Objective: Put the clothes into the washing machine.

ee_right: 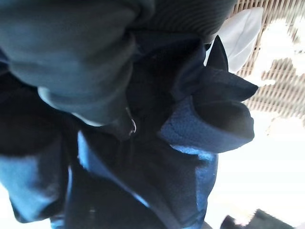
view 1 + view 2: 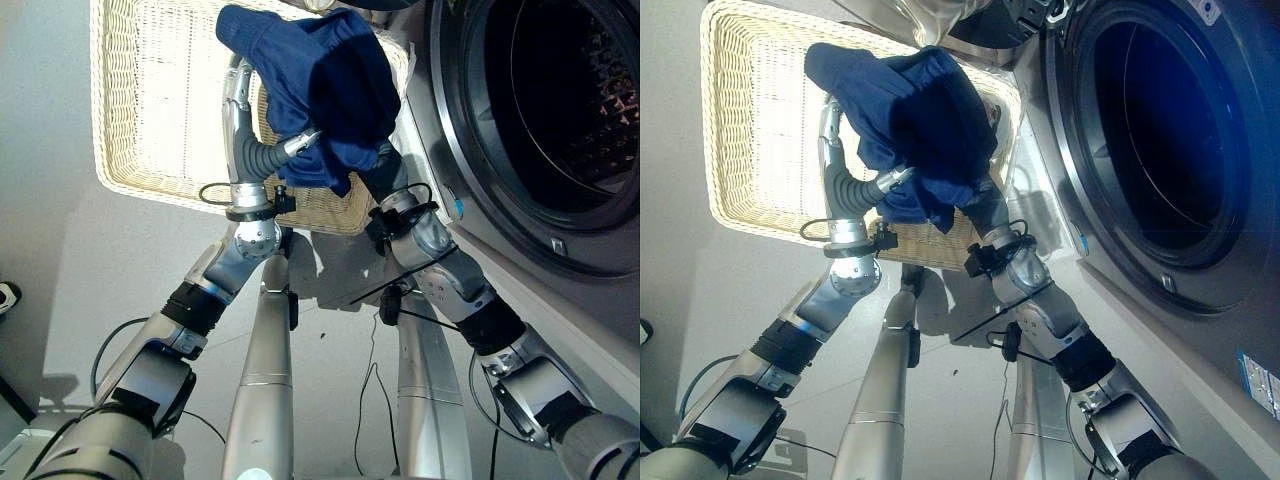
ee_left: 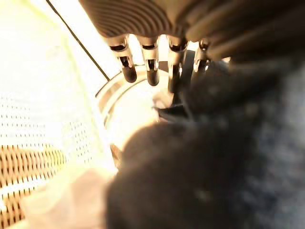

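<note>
A dark blue garment (image 2: 320,90) hangs bunched up over the wicker basket (image 2: 150,110), just beside the washing machine door (image 2: 540,120). It covers the right hand. The left hand (image 3: 147,67) shows straight fingers behind the cloth, and I cannot tell how the right hand's fingers are.

a pale wicker basket (image 2: 150,110) sits on the floor at the far left of the scene, its woven rim (image 2: 760,225) running along the near side and its inside glaring bright white. a light grey floor (image 2: 60,260) spreads out near and left of it. something small and dark (image 2: 6,293) lies at the left edge.
</note>
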You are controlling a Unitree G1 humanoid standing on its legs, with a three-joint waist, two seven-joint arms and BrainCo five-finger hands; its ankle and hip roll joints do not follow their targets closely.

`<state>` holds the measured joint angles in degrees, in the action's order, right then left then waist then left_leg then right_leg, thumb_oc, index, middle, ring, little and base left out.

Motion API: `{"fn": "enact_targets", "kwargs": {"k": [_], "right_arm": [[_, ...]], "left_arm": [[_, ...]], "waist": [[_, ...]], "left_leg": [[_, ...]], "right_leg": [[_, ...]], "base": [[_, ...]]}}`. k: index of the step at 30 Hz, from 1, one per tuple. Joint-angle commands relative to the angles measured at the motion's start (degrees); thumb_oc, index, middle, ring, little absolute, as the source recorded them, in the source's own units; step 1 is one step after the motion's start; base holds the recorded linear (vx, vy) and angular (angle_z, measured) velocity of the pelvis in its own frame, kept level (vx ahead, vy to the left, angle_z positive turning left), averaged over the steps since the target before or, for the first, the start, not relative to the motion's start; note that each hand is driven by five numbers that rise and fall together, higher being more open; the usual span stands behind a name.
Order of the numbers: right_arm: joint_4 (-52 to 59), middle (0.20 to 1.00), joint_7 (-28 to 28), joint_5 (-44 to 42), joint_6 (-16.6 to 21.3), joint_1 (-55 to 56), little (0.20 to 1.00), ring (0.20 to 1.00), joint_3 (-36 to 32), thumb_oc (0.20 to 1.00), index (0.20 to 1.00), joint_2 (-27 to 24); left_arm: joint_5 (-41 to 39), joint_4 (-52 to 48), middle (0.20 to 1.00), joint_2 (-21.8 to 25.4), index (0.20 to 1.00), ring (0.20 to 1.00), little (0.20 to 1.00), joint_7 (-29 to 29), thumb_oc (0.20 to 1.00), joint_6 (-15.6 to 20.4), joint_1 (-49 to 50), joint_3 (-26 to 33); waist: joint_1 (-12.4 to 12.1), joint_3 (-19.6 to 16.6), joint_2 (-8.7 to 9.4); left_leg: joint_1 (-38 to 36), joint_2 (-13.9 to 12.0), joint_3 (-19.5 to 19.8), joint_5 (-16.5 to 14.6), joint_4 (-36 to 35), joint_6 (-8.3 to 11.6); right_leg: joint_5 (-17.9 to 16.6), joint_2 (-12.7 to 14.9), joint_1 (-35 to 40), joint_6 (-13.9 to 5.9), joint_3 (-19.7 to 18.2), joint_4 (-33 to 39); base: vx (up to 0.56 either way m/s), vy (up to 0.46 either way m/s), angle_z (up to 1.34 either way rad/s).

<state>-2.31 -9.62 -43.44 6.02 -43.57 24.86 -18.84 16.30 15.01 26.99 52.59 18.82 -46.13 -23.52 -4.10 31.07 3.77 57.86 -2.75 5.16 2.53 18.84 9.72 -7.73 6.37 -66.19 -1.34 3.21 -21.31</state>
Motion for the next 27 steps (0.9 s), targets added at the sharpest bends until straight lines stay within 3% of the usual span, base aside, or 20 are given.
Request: {"fn": "enact_targets", "kwargs": {"k": [1, 13, 23, 27], "right_arm": [[8.32, 0.2, 0.64, -4.66, 7.13, 0.13, 0.2, 0.2, -0.24, 0.2, 0.2, 1.81], [9.98, 0.2, 5.03, -13.36, 11.61, 1.09, 0.2, 0.2, -3.39, 0.2, 0.2, 2.06], [8.28, 0.2, 6.67, -19.12, 17.53, 1.71, 0.2, 0.2, -8.76, 0.2, 0.2, 1.91], [6.82, 0.2, 6.45, -21.99, 17.38, 1.99, 0.2, 0.2, -10.69, 0.2, 0.2, 0.96]], "left_arm": [[3.7, -2.14, 1.0, -1.56, 1.0, 1.0, 1.0, 3.49, 1.0, -2.52, -0.76, 2.1], [2.11, 0.08, 1.0, -0.83, 1.0, 1.0, 1.0, 4.24, 1.0, -5.41, -0.89, 2.4], [-5.75, 4.32, 1.0, -0.46, 1.0, 1.0, 1.0, -1.12, 1.0, -2.52, -0.61, 2.84], [-8.82, 6.46, 1.0, -0.45, 1.0, 1.0, 1.0, -2.5, 1.0, -0.77, -0.41, 2.79]], "waist": [[1.41, -1.27, -4.97], [1.82, -1.27, -4.69], [2.48, -1.27, -4.41], [2.81, -1.27, -4.27]], "left_leg": [[1.76, 8.0, -1.87, 4.73, -2.09, -6.69], [1.41, 7.54, -2.0, 4.84, -2.35, -6.5], [1.04, 7.13, -2.33, 4.79, -2.32, -6.3], [0.9, 6.98, -2.56, 4.8, -2.55, -6.34]], "right_leg": [[1.21, -4.0, 2.23, -5.05, 7.76, -1.45], [1.02, -3.9, 2.46, -5.37, 7.63, -1.48], [0.75, -3.9, 2.83, -5.73, 7.39, -1.53], [0.65, -3.97, 2.96, -5.84, 7.34, -1.45]], "base": [[0.0, 0.0, 0.0], [0.0, 0.0, 0.0], [0.0, 0.0, 0.0], [0.0, 0.0, 0.0]]}}
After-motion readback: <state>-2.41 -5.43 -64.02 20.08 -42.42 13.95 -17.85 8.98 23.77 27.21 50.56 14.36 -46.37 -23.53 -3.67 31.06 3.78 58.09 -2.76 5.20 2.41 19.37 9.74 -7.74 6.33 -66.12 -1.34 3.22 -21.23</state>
